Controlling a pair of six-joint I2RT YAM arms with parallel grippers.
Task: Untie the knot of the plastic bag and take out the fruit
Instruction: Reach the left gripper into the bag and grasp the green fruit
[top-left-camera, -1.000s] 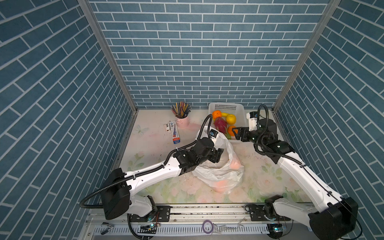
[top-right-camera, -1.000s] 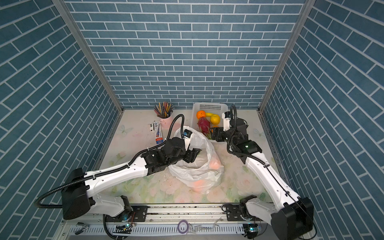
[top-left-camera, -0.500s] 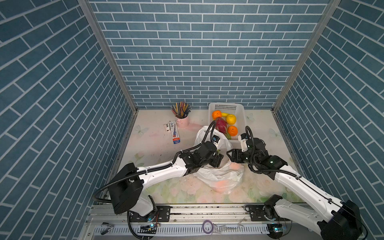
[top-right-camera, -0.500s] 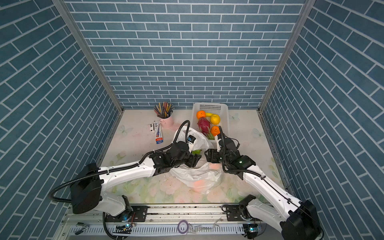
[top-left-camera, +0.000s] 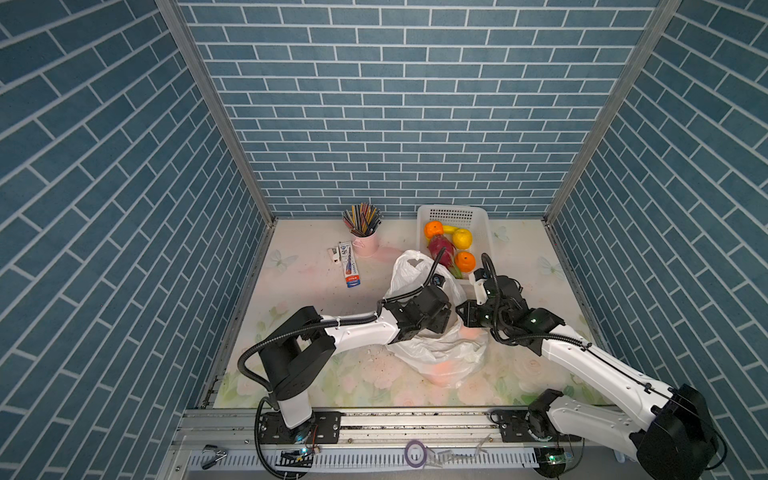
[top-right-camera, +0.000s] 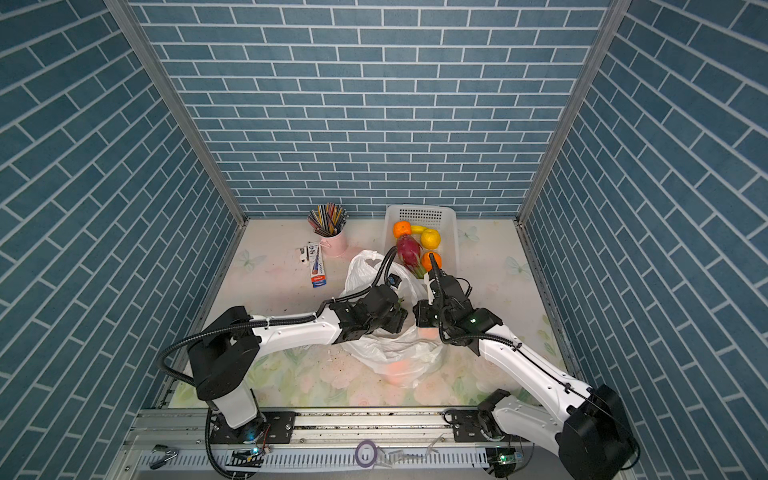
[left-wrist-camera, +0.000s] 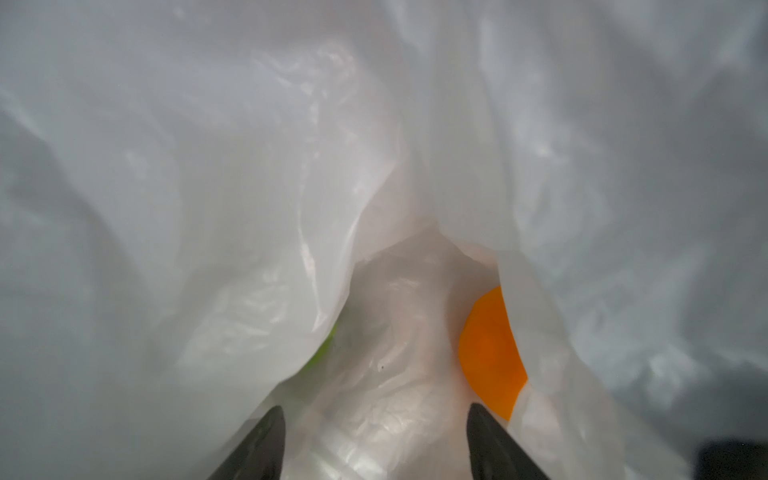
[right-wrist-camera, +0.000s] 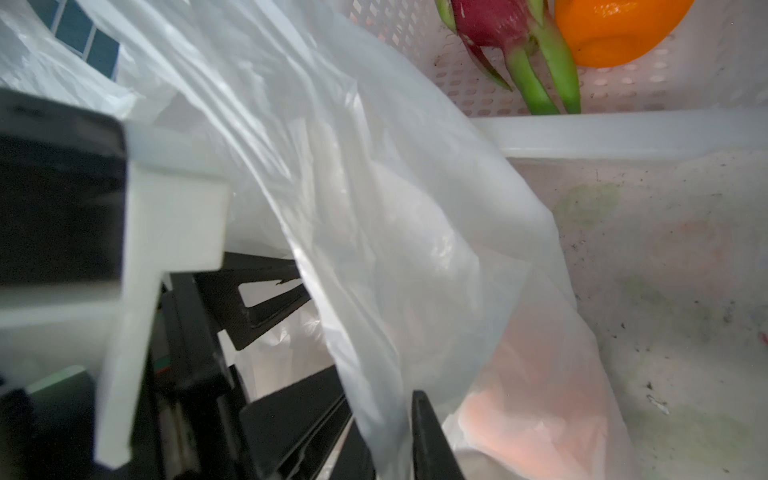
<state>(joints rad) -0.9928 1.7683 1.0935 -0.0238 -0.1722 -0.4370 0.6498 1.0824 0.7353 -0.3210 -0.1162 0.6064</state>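
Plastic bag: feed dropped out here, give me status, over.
Left gripper open inside the plastic bag. Right gripper pinching its rim. Orange visible inside, film partly covering it.

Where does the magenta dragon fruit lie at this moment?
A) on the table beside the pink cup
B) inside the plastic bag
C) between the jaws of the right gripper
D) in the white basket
D: in both top views the dragon fruit lies inside the white basket, beyond the plastic bag.
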